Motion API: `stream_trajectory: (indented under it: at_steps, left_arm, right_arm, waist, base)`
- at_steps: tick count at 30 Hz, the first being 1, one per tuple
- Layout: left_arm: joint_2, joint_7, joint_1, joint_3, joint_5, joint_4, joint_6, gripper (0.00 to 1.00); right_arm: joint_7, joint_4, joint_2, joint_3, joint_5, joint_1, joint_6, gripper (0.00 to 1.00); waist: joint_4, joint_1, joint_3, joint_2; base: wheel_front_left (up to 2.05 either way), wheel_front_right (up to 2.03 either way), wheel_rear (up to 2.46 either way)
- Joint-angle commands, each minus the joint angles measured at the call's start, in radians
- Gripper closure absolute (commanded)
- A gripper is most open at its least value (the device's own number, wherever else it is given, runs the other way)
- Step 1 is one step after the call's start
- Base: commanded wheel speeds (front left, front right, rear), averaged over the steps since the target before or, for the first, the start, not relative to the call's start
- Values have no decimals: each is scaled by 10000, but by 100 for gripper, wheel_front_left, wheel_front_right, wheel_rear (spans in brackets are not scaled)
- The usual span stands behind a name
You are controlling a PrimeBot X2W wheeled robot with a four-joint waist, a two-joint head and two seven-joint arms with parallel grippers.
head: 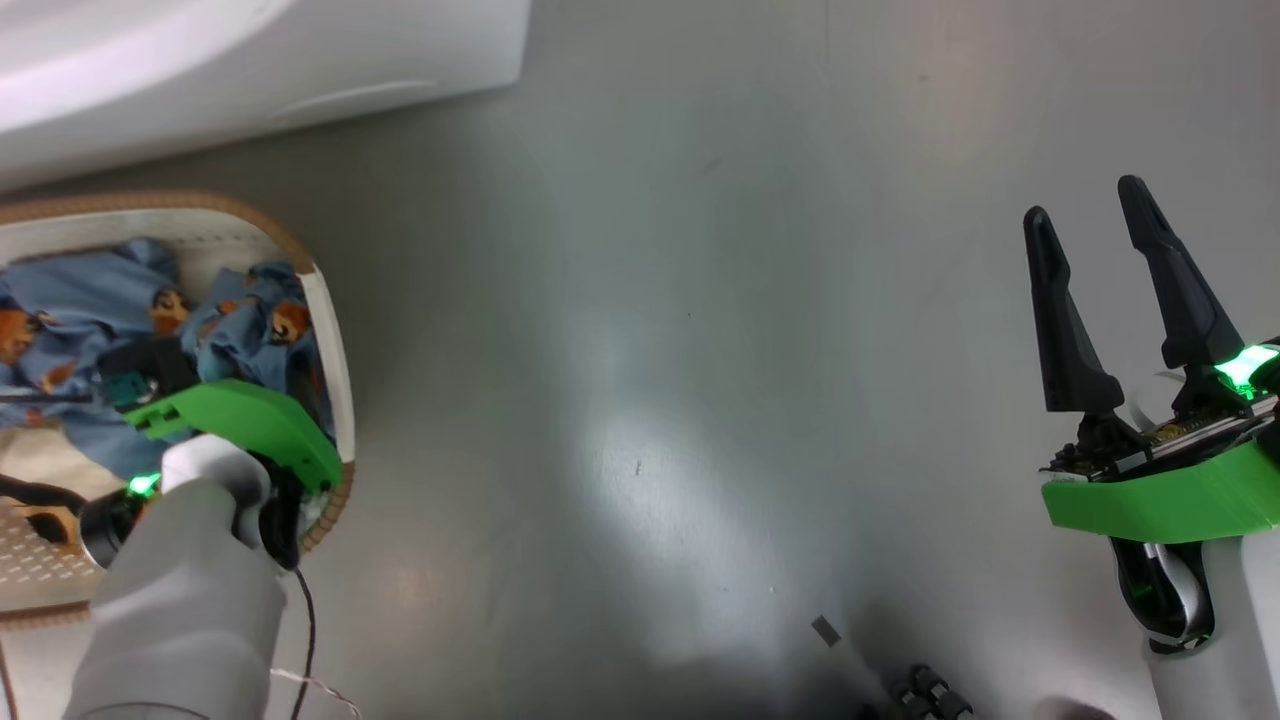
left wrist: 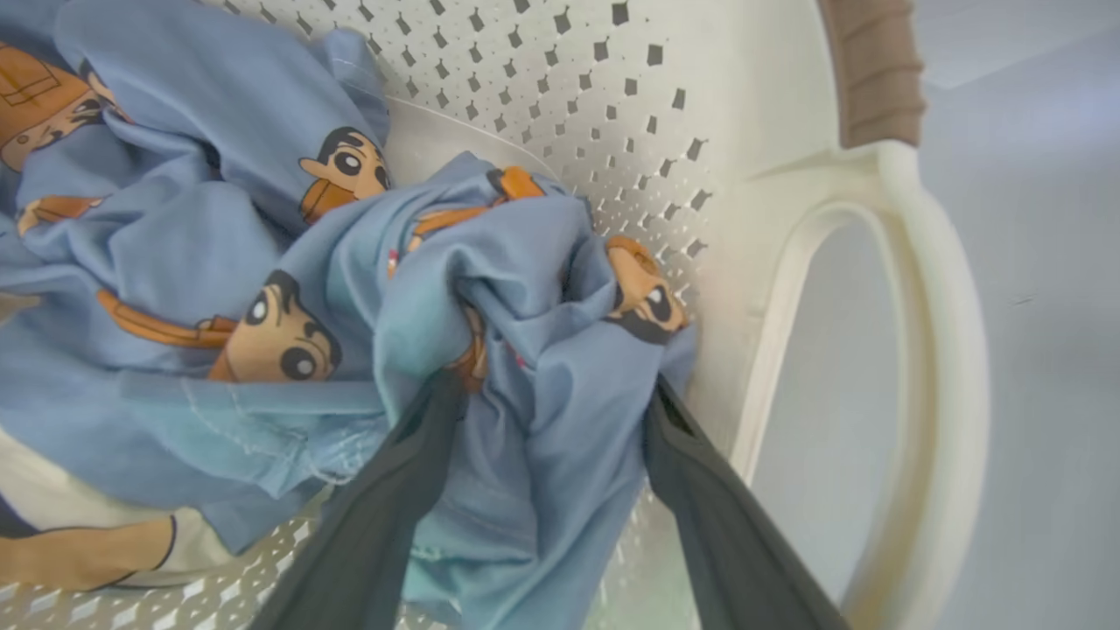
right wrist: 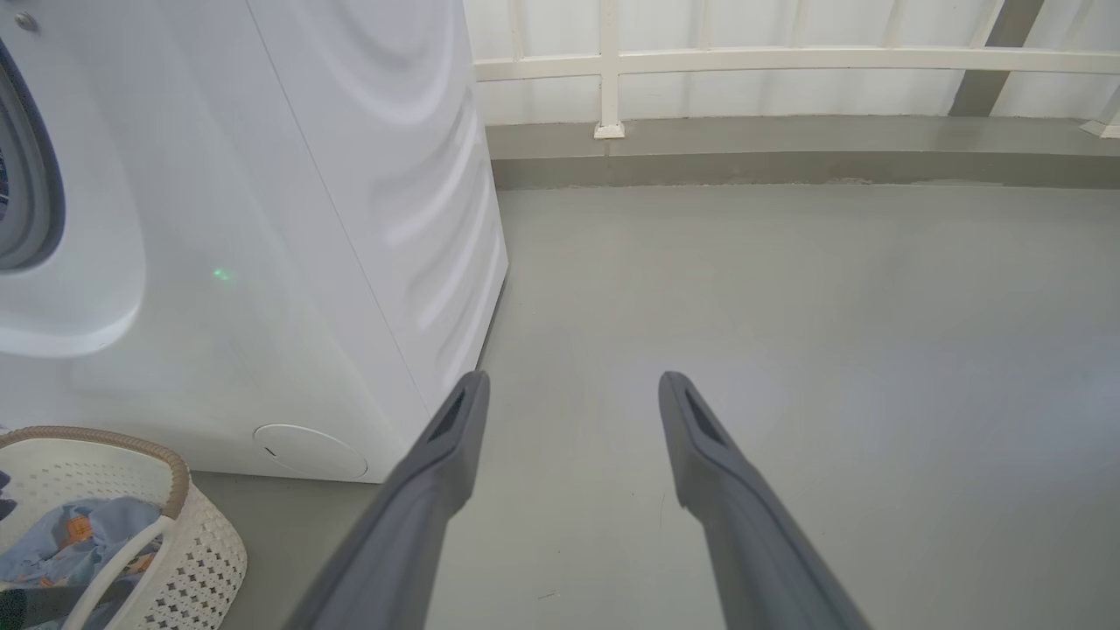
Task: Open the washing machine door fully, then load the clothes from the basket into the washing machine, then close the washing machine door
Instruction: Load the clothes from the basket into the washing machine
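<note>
Blue cloth lies closest, bunched between the two fingers [left wrist: 385,516] of my left pincer [left wrist: 551,385]. Those fingers stand wide apart, their tips sunk into the clothes [left wrist: 219,262], with a thick fold between them that they do not squeeze. The clothes are light blue with orange and black cartoon faces, and they lie crumpled in the basket [left wrist: 770,114], heaped against its perforated cream wall. Just beside my pincer is a white handle [left wrist: 945,350], and above it a piece of the brown rim.

From my head, the basket [head: 330,330] sits on the floor [head: 700,350] at my lower left, with my left wrist reaching down into it over the clothes [head: 80,290]. The washer [head: 200,60] stands just beyond the basket.

My right pincer [head: 1083,200] hangs well apart from all this, over bare grey floor, fingers spread and holding nothing. Its wrist view shows the pincer [right wrist: 570,381] pointing past the corner of the washer [right wrist: 289,219], whose round flap [right wrist: 311,451] sits low on the front. The basket [right wrist: 192,560] stands near that flap, and a white railing [right wrist: 604,70] runs along the far edge of the floor.
</note>
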Motion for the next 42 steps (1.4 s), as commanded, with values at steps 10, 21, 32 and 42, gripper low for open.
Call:
stream_trajectory:
  at_steps: [10, 21, 32, 42]
  left_arm:
    - [461, -115, -171, 245, -142, 101, 337, 68]
    - [443, -417, 65, 129, -170, 127, 367, 100]
    - [280, -1375, 766, 302, -480, 134, -7, 100]
    - [262, -1711, 1622, 372, -140, -850, -70, 100]
  right_arm:
    - [-119, -413, -213, 171, 286, 20, 16, 0]
    - [-120, -372, -194, 79, 265, 42, 16, 0]
    - [-120, -311, -260, -167, 193, 240, 16, 0]
    - [-120, -136, -271, -310, 33, 698, 16, 0]
  waist:
    - [-300, -1, 931, -1]
    - [-141, -1, 756, -1]
    - [338, -1, 76, -1]
    - [859, -1, -994, -1]
  base:
    - [0, 0, 0]
    - [0, 0, 0]
    - [0, 0, 0]
    - [0, 0, 0]
